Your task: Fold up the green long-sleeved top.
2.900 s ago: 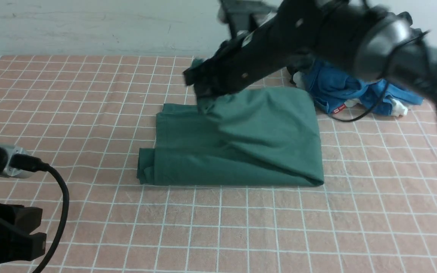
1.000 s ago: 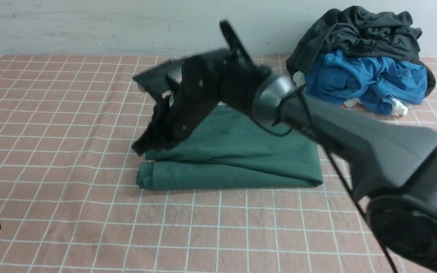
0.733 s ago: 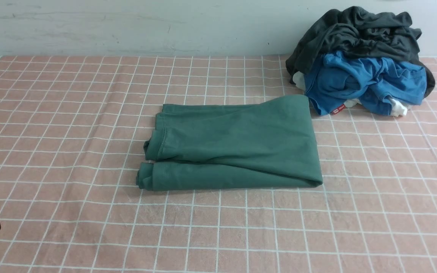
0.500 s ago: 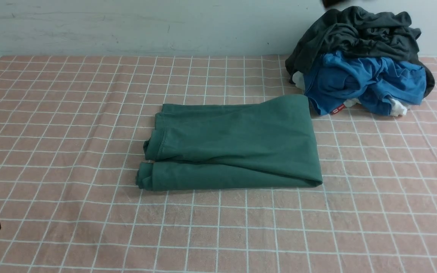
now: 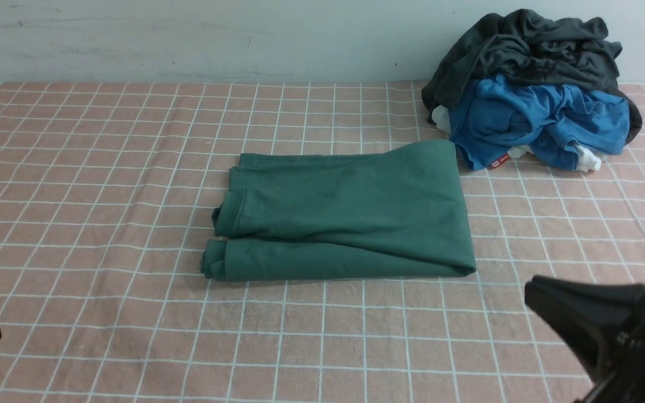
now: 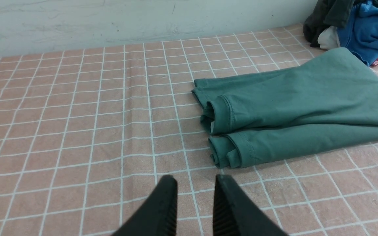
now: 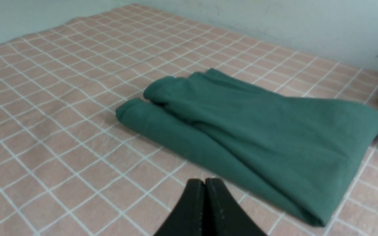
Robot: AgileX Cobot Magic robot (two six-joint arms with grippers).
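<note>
Green top [image 5: 345,215] folded, logo hidden; left jaws [image 6: 195,200] apart, right jaws [image 7: 205,196] pressed together.

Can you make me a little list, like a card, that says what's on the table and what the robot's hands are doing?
green top: folded into a rectangle, lying flat mid-table
clothes pile: dark grey garment over a blue one, far right corner, beside the top
tablecloth: pink with white grid
left gripper: jaws slightly apart, empty, off the top
right gripper: jaws closed together, empty, off the top
touching the top: neither gripper
</note>
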